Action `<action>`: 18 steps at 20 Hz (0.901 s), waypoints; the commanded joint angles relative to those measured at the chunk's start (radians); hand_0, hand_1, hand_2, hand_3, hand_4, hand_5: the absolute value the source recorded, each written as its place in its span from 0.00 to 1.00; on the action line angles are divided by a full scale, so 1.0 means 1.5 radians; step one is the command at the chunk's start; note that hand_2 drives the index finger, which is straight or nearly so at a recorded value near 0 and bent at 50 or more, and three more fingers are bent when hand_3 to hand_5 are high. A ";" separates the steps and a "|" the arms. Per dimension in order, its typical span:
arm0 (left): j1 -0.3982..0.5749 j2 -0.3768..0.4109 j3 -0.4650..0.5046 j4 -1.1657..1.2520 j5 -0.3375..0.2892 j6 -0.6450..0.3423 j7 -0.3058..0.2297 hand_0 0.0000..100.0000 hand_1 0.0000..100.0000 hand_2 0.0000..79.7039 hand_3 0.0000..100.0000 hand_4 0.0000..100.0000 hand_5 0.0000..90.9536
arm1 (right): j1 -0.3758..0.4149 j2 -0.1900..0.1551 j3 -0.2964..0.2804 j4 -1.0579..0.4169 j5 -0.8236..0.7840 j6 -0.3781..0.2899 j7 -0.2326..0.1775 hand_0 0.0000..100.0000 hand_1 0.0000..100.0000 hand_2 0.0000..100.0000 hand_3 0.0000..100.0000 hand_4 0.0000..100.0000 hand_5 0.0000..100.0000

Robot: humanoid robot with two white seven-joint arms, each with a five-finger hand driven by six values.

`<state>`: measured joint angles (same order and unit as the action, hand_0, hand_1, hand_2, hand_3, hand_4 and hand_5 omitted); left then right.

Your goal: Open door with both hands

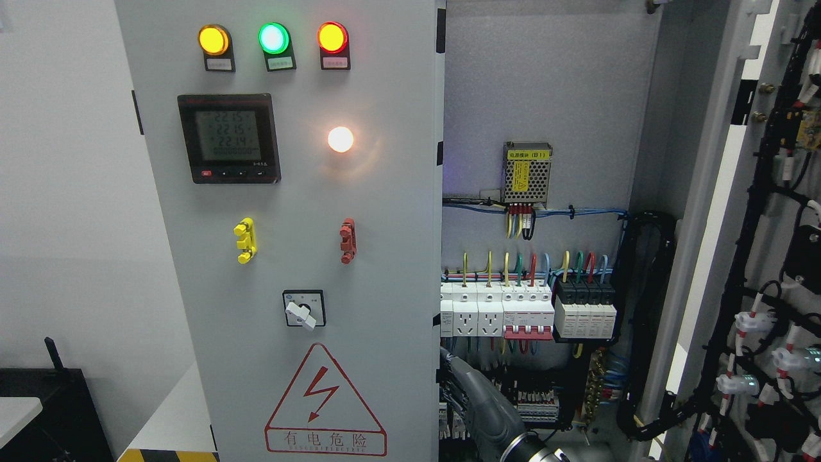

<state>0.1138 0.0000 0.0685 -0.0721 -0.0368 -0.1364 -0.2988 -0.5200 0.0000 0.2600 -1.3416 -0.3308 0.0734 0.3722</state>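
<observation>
Left of the hand (452, 378) stands the closed door (301, 244), its edge touching the hand, apparently reaching behind to pull it; right door (712, 212) swung wide, likely done; breakers (526, 311) above; whether the fingers grip, I cannot tell.

Three round lamps (273, 38) are glowing atop the closed door (288, 231), one white light (340, 139) shining lower. One meter (229, 138), two handles, yellow (245, 240) and red (347, 240), one rotary switch (303, 309), and one warning triangle (324, 403) are showing.
</observation>
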 commanded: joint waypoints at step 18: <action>0.001 -0.022 -0.001 0.000 0.000 0.000 0.000 0.00 0.00 0.00 0.00 0.00 0.00 | 0.000 0.013 -0.007 0.002 -0.009 0.000 0.036 0.39 0.00 0.00 0.00 0.00 0.00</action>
<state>0.1141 0.0000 0.0685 -0.0721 -0.0368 -0.1365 -0.2989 -0.5200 -0.0001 0.2535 -1.3404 -0.3430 0.0765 0.4234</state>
